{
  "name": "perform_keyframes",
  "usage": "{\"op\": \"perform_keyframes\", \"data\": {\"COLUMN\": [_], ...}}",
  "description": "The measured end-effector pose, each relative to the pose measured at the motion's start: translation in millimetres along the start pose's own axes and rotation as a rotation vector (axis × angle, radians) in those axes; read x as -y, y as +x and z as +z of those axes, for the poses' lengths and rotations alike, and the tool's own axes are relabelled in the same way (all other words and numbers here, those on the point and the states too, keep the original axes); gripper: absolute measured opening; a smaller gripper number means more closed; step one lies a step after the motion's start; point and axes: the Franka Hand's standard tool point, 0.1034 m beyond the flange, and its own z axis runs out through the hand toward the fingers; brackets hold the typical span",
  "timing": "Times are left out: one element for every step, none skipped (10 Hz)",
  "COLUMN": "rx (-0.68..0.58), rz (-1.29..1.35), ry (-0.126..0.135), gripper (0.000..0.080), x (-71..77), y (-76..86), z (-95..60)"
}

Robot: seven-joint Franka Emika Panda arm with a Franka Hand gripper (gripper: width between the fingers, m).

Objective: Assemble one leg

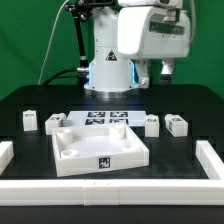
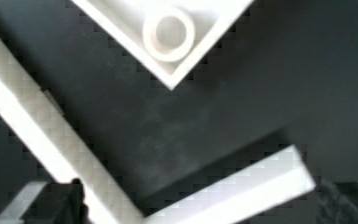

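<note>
Hovering high with my gripper (image 2: 202, 200) spread wide and empty, I should centre over the leg (image 1: 152, 124) before descending squarely onto it.

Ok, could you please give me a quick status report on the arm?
Claw open, empty, high over the table. Four legs loose beside the tray, none gripped. Tray corner under claw.

Exterior frontal; wrist close above table (image 2: 194, 130)
</note>
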Motion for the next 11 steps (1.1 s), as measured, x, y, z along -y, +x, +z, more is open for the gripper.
{"op": "perform_keyframes", "data": {"rx": [-0.005,0.004,0.002,0.0,0.001,0.001,0.001,-0.002,0.004,0.011,0.01], "rz": [-0.049,-0.035,-0.03,-0.036,-0.034,-0.034,-0.039,-0.163,-0.281,-0.49,-0.505], "ry": [-0.004,0.003,0.001,0.0,0.001,0.001,0.001,-0.004,0.008,0.037,0.042], "gripper": [0.065,0.065,0.065,0.065,0.065,0.065,0.065,0.065,0.065,0.065,0.065], "x": [-2.3,-2.7,-3.1,-2.2,-2.4,-2.4,-2.5,-4.1,-3.6,-1.4,3.2], "y": [-10.2,-25.7,-22.7,-20.4,-21.2,-21.1,-21.5,-26.5,-34.4,-42.7,-48.9], "z": [4.8,10.4,9.1,8.7,9.0,9.0,9.1,11.7,17.9,29.2,34.0]}}
